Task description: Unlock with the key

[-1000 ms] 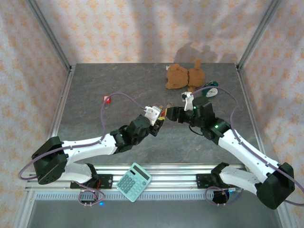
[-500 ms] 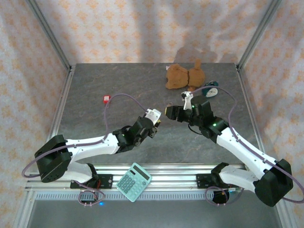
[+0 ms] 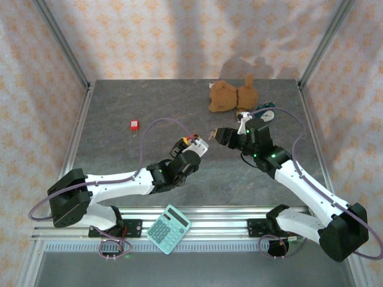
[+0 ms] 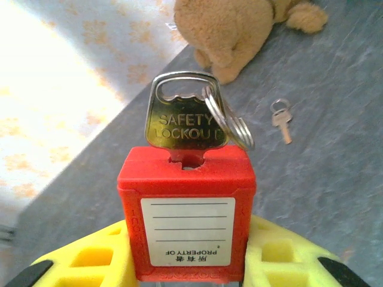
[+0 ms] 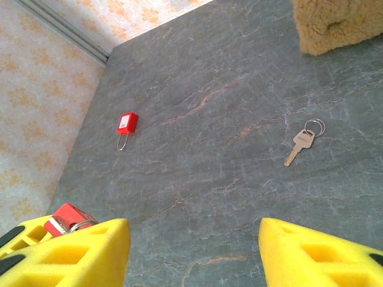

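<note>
Red padlock [image 4: 187,197] sits clamped in our left gripper [image 4: 187,266], key [image 4: 182,122] sticking straight out from it toward our right gripper [image 5: 194,251], which hangs near with fingers [image 5: 72,251] apart.

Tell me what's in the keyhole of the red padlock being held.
A brass key carrying a split ring. Its blade is hidden inside the red padlock, which the left gripper clamps.

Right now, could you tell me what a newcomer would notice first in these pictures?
The red safety padlock, gripped in the left pincer at mid-table with a key in its keyhole, stands out. A second red padlock lies further left, a loose key lies before the open right pincer, and a teddy bear sits at the back.
</note>
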### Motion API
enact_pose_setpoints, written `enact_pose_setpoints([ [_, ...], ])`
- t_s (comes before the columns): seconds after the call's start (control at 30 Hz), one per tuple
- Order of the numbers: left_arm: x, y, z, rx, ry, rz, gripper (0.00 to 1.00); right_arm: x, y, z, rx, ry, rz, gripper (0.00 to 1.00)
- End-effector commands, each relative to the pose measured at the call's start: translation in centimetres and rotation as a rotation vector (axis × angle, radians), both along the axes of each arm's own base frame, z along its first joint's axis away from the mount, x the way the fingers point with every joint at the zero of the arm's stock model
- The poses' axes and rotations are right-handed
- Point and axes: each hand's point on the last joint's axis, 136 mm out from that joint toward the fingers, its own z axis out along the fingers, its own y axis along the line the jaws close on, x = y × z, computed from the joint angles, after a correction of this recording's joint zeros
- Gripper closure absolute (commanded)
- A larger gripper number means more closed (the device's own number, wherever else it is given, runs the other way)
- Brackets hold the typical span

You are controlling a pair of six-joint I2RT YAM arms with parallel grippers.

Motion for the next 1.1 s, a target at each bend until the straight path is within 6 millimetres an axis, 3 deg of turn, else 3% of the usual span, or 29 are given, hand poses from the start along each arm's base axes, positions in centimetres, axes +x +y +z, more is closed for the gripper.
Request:
enact_pose_setpoints([
  [0.0, 0.5, 1.4, 1.0, 0.179, -0.076, 0.082, 0.83, 0.2, 0.0, 0.7, 0.025, -0.030, -0.009, 0.42],
  [0.4, -0.7, 1.4, 0.2, 0.445, -0.161, 0.111, 0.83, 0.2, -0.4, 0.7, -0.013, -0.043, 0.004, 0.42],
  [0.67, -1.3, 1.2, -1.2, 0.551, -0.193, 0.113, 0.82, -1.4, 2.0, 0.6, 0.001, -0.009, 0.194, 0.41],
  [1.07, -1.2, 0.8, -1.9, 0.588, -0.232, 0.107, 0.83, -1.8, 3.6, -0.9, -0.005, 0.059, 0.303, 0.40],
])
